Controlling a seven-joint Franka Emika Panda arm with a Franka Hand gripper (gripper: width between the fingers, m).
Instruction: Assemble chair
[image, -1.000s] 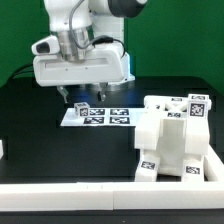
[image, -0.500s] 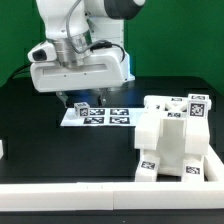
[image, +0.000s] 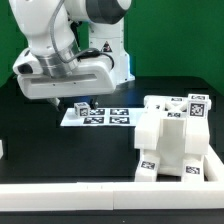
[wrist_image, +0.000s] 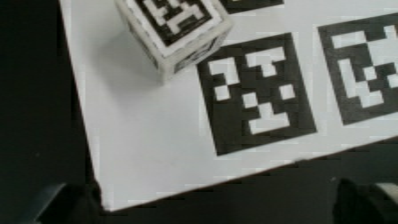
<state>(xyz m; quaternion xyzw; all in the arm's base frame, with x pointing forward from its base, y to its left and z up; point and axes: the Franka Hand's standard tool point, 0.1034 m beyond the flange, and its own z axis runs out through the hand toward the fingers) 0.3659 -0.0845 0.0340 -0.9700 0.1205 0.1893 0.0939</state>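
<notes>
The partly built chair (image: 170, 140), white blocky pieces with square tags, stands at the exterior view's right. A small white tagged block (image: 82, 108) sits on the marker board (image: 100, 118), apart from the chair. It also shows in the wrist view (wrist_image: 178, 35), resting on the marker board (wrist_image: 160, 130). My gripper (image: 68, 100) hangs just above the board's left end, beside the block. In the wrist view my gripper (wrist_image: 214, 205) is open, its dark fingertips (wrist_image: 54, 205) wide apart, with only the board's edge and black table between them.
A white rail (image: 100, 192) runs along the table's front edge. A small white piece (image: 2, 150) lies at the exterior view's far left. The black table (image: 60, 150) spreads in front of the board, with a green backdrop behind.
The arm and gripper have swung toward the exterior view's left. The small block stays on the marker board and the chair has not moved.
</notes>
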